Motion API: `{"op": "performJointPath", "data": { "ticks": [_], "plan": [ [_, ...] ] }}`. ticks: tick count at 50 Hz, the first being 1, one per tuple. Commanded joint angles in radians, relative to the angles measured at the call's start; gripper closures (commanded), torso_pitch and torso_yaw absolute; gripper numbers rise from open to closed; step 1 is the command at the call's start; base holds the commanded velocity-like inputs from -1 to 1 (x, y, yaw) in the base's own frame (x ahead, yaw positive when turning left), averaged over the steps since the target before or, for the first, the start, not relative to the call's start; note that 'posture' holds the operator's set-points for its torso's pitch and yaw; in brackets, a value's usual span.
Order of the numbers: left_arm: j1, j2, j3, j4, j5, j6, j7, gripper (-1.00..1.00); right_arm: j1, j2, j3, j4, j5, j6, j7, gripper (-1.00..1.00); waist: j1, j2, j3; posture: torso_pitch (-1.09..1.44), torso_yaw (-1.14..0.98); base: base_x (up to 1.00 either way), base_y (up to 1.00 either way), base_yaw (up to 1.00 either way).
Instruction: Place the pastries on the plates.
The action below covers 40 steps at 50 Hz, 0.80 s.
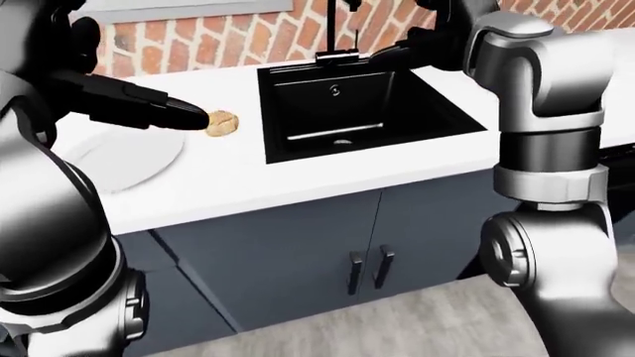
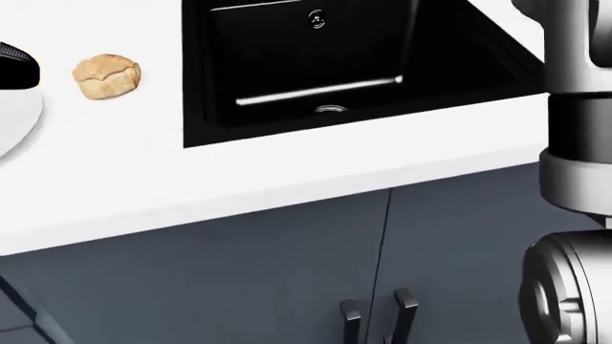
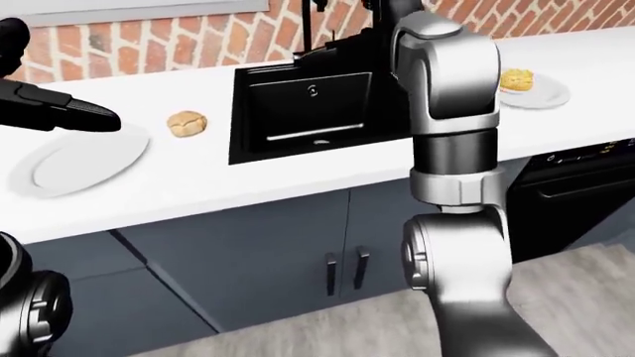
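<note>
- Upper right in the right-eye view, a white plate (image 3: 544,95) carries one pastry (image 3: 516,79); the left plate (image 3: 74,162) is bare.
- A round, golden, cracked pastry (image 2: 107,76) lies on the white counter (image 2: 143,183), between the bare plate and the black sink (image 2: 316,64).
- Our left hand (image 3: 69,113) holds nothing; our right hand is hidden.
- Brick wall (image 3: 179,37) at top.

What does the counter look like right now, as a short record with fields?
loose pastry: bun on the counter, between the empty plate and the sink
empty plate: plate at the view's left
done: second pastry on the far plate
sink: black basin
left hand: dark fingers above the empty plate, holding nothing
</note>
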Motion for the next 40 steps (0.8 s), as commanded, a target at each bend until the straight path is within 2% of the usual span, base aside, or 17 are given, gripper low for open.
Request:
{"op": "performJointPath", "data": {
  "ticks": [1, 7, 9, 10, 11, 15, 20, 22, 23, 24, 25, 26, 35, 37, 38, 39, 40],
  "plan": [
    [-0.032, 0.007, 0.004, -0.016, 0.008, -0.031, 0.001, -1.00, -0.049, -0.024, -0.022, -0.039, -0.010, -0.035, -0.010, -1.00, -0.009, 0.003, -0.031, 0.00, 0.00, 0.00, 0.13, 0.00],
    [-0.039, 0.003, 0.006, -0.012, 0.016, -0.029, -0.005, -1.00, -0.046, -0.025, -0.021, -0.042, -0.011, -0.035, -0.008, -1.00, -0.007, -0.046, -0.025, 0.00, 0.00, 0.00, 0.12, 0.00],
    [-0.037, 0.001, 0.005, -0.014, 0.018, -0.033, -0.007, -1.00, -0.045, -0.026, -0.022, -0.039, -0.011, -0.038, -0.007, -1.00, -0.003, -0.081, -0.026, 0.00, 0.00, 0.00, 0.12, 0.00],
    [-0.027, -0.010, 0.009, -0.014, 0.018, -0.047, 0.000, -1.00, -0.043, -0.026, -0.023, -0.039, -0.012, -0.040, -0.008, -1.00, 0.000, -0.114, -0.033, 0.00, 0.00, 0.00, 0.12, 0.00],
    [-0.026, -0.012, 0.010, -0.013, 0.019, -0.050, 0.000, -1.00, -0.043, -0.026, -0.023, -0.039, -0.012, -0.040, -0.008, -1.00, -0.002, -0.089, -0.022, 0.00, 0.00, 0.00, 0.12, 0.00],
    [-0.034, -0.003, 0.003, -0.015, 0.026, -0.039, -0.012, -1.00, -0.042, -0.025, -0.021, -0.039, -0.013, -0.041, -0.007, -1.00, 0.003, -0.087, -0.035, 0.00, 0.00, 0.00, 0.12, 0.00],
    [-0.028, -0.009, 0.010, -0.015, 0.031, -0.045, -0.015, -1.00, -0.047, -0.025, -0.020, -0.037, -0.015, -0.037, -0.006, -1.00, 0.006, -0.046, -0.020, 0.00, 0.00, 0.00, 0.12, 0.00],
    [-0.022, -0.018, 0.015, -0.011, 0.031, -0.057, -0.011, -1.00, -0.047, -0.025, -0.020, -0.035, -0.016, -0.040, -0.007, -1.00, 0.000, -0.008, -0.022, 0.00, 0.00, 0.00, 0.13, 0.00],
    [-0.021, -0.020, 0.017, -0.011, 0.031, -0.059, -0.011, -1.00, -0.045, -0.024, -0.021, -0.036, -0.016, -0.040, -0.008, -1.00, -0.005, 0.026, -0.031, 0.00, 0.00, 0.00, 0.12, 0.00],
    [-0.019, -0.021, 0.018, -0.013, 0.031, -0.060, -0.012, -1.00, -0.050, -0.024, -0.020, -0.035, -0.016, -0.036, -0.007, -1.00, -0.011, 0.059, -0.057, 0.00, 0.00, 0.00, 0.12, 0.00],
    [-0.018, -0.021, 0.018, -0.013, 0.032, -0.061, -0.012, -1.00, -0.051, -0.024, -0.020, -0.035, -0.016, -0.036, -0.007, -1.00, -0.003, 0.021, -0.034, 0.00, 0.00, 0.00, 0.12, 0.00],
    [-0.021, -0.018, 0.017, -0.015, 0.033, -0.056, -0.015, -1.00, -0.046, -0.024, -0.020, -0.038, -0.016, -0.037, -0.006, -1.00, -0.007, 0.034, -0.028, 0.00, 0.00, 0.00, 0.13, 0.00],
    [-0.034, -0.006, 0.000, -0.013, 0.049, -0.040, -0.035, -1.00, -0.054, -0.023, -0.021, -0.032, -0.016, -0.035, -0.007, -1.00, -0.008, -0.048, -0.023, 0.00, 0.00, 0.00, 0.12, 0.00],
    [-0.033, -0.008, 0.000, -0.013, 0.052, -0.041, -0.037, -1.00, -0.050, -0.023, -0.022, -0.032, -0.016, -0.039, -0.007, -1.00, -0.005, -0.085, -0.025, 0.00, 0.00, 0.00, 0.12, 0.00],
    [-0.033, -0.008, 0.000, -0.013, 0.054, -0.041, -0.038, -1.00, -0.051, -0.024, -0.021, -0.031, -0.016, -0.038, -0.007, -1.00, -0.003, -0.120, -0.034, 0.00, 0.00, 0.00, 0.13, 0.00],
    [-0.034, -0.008, 0.000, -0.013, 0.056, -0.040, -0.040, -1.00, -0.050, -0.024, -0.022, -0.030, -0.016, -0.039, -0.007, -1.00, -0.008, -0.088, -0.022, 0.00, 0.00, 0.00, 0.12, 0.00],
    [-0.035, -0.013, 0.002, -0.009, 0.056, -0.044, -0.038, -1.00, -0.052, -0.024, -0.021, -0.031, -0.016, -0.037, -0.007, -1.00, -0.003, -0.095, -0.023, 0.00, 0.00, 0.00, 0.12, 0.00]
  ]
}}
